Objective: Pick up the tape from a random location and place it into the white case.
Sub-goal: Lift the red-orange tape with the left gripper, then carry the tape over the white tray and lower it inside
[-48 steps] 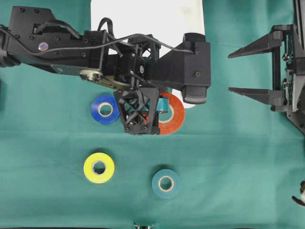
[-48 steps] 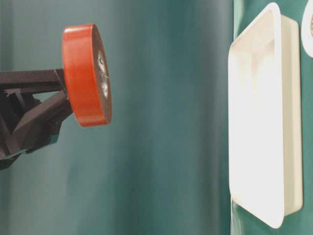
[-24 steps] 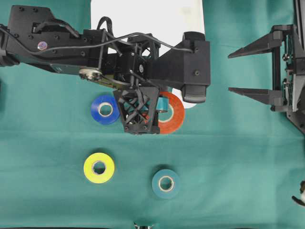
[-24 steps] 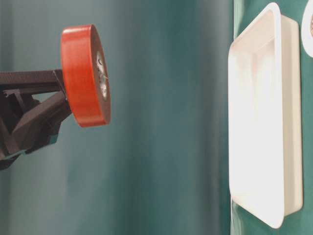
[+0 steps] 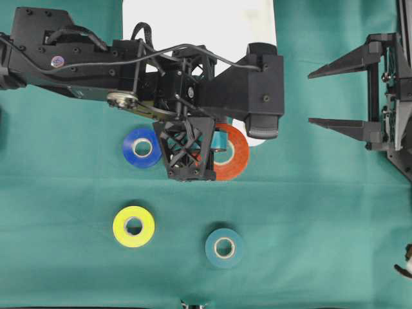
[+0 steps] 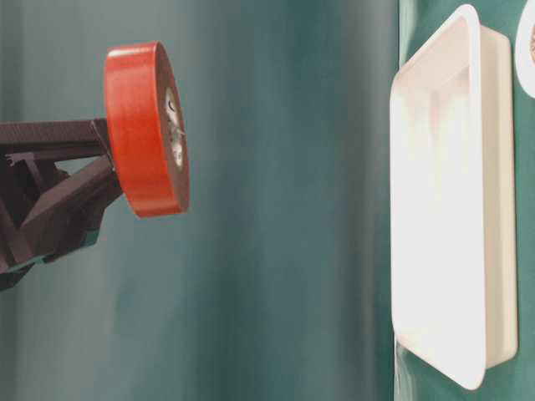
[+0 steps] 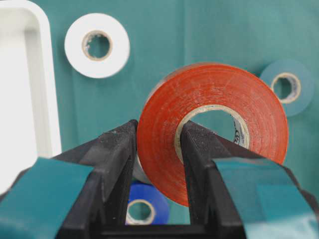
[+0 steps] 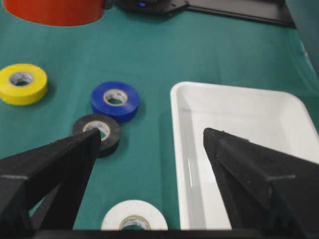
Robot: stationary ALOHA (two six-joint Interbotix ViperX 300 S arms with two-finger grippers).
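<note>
Bench [image 5: 322,212]: green cloth, loose tape rolls.
Left hand [image 7: 157,149]: clamped on orange tape [image 7: 214,119], lifted.
Right hand [image 5: 335,96]: spread wide.
White case [image 6: 451,209]: bare.

The case [image 8: 239,107] looks like glossy, smooth white plastic; the cloth [image 5: 309,212] under it is matt green fabric, faintly creased; the red tape [image 7: 219,94] is finely ridged, slightly shiny; the left gripper [image 7: 157,149] is matt, grainy black plastic.

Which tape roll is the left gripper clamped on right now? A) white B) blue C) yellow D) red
D: in the left wrist view the left gripper pinches the wall of the red roll, one finger outside it and one through its core, and the table-level view shows the roll lifted off the cloth.
</note>
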